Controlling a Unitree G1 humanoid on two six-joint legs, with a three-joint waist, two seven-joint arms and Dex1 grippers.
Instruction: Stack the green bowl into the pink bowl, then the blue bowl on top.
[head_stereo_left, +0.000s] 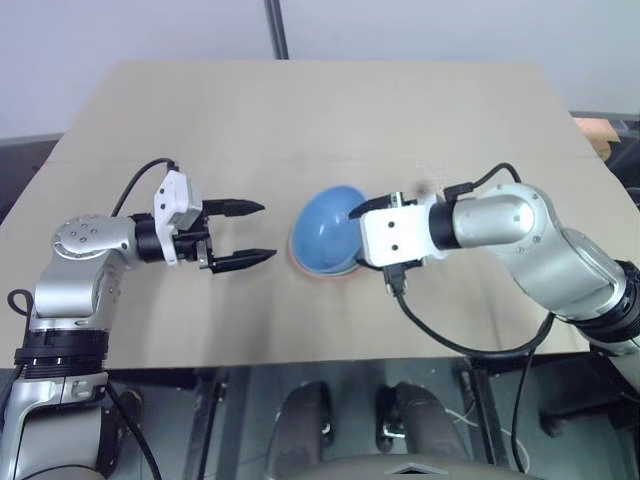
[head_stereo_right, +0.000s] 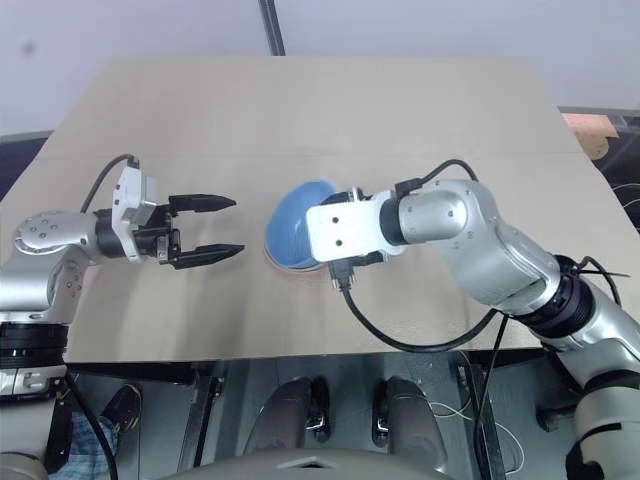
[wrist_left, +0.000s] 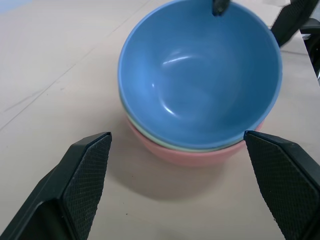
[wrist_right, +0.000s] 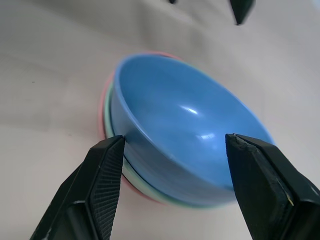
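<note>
Your right claw (wrist_right: 172, 187) is spread around the blue bowl (wrist_right: 190, 125), nested in green bowl (wrist_right: 131, 175) and pink bowl (wrist_left: 190, 155); left claw (head_stereo_left: 243, 233) spread beside it above table (head_stereo_left: 300, 120).

Bright even light, soft shadows.
</note>
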